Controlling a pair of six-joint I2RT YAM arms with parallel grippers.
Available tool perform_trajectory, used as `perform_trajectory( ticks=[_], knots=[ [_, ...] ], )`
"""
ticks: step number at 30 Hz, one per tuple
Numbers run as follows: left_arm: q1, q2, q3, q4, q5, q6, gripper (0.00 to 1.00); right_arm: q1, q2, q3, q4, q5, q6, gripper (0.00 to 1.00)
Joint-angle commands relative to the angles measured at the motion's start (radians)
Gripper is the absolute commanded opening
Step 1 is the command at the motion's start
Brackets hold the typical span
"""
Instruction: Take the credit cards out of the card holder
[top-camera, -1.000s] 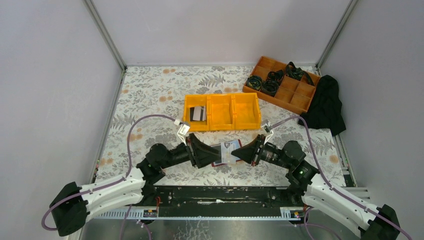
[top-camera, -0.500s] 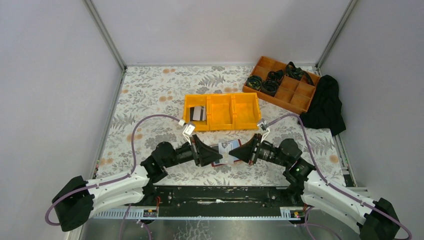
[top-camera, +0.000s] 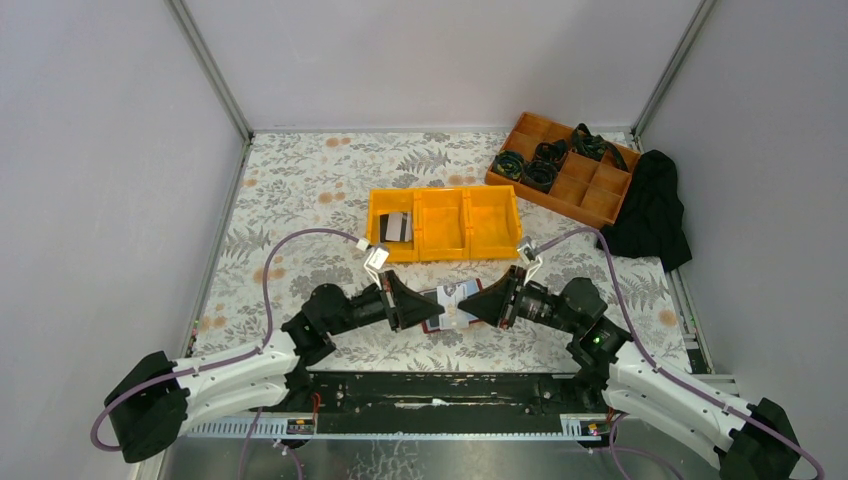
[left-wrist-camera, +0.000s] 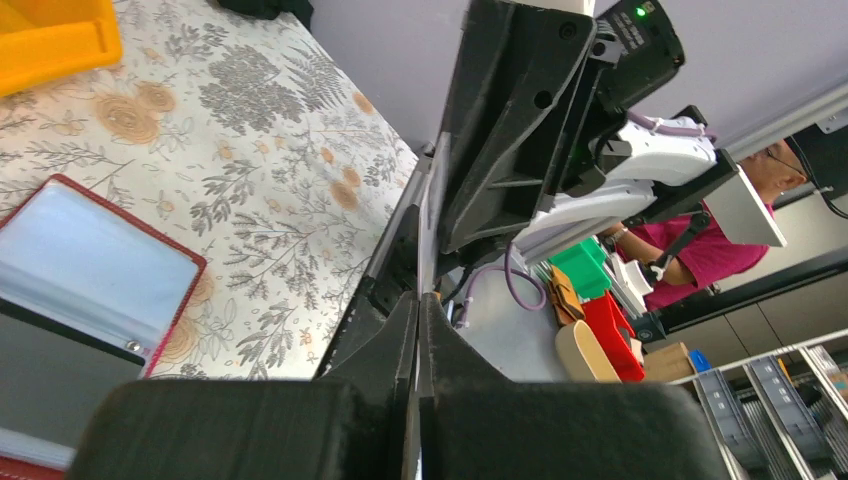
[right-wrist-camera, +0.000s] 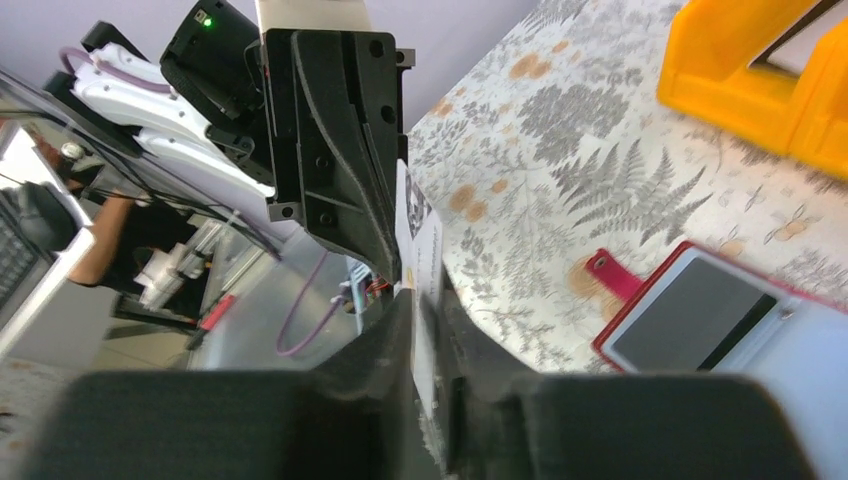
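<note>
Two hands meet tip to tip low over the floral bench (top-camera: 300, 180). The left hand (left-wrist-camera: 418, 310) is pressed shut on a thin grey-white credit card (right-wrist-camera: 422, 245), whose other edge sits between the fingers of the right hand (right-wrist-camera: 425, 310); whether those pinch it I cannot tell. Beneath them the red card holder (left-wrist-camera: 95, 265) lies open, near the yellow three-compartment bin (top-camera: 443, 193).

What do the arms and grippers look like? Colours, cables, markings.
Left arm and right arm: white links, black joints, looping purple cable, green LED each. Left gripper and right gripper: black, wedge-shaped, white tag by each wrist.
</note>
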Motion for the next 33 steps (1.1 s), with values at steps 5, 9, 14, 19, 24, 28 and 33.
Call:
perform_trajectory(
  ticks=[5,9,14,19,24,28,33],
  knots=[
    [-0.003,-0.104,0.106,-0.243,-0.12,0.109,0.0,-0.001,-0.073,0.027,-0.102,0.14,-0.062,0.62],
    [0.004,-0.132,0.233,-0.547,-0.329,0.179,0.0,-0.001,-0.134,0.017,-0.284,0.382,-0.085,0.62],
    [0.048,-0.043,0.429,-0.869,-0.611,0.187,0.0,-0.002,-0.131,-0.028,-0.273,0.402,-0.065,0.62],
    [0.238,0.081,0.551,-0.959,-0.641,0.214,0.0,-0.001,-0.081,-0.029,-0.259,0.381,-0.067,0.62],
    [0.469,0.305,0.657,-0.95,-0.457,0.274,0.0,-0.002,-0.067,-0.038,-0.254,0.377,-0.081,0.62],
    [0.507,0.471,0.763,-0.955,-0.478,0.32,0.0,-0.002,-0.066,-0.046,-0.263,0.362,-0.09,0.62],
    [0.527,0.579,0.85,-0.922,-0.394,0.34,0.0,-0.001,-0.105,-0.058,-0.307,0.379,-0.114,0.62]
  ],
)
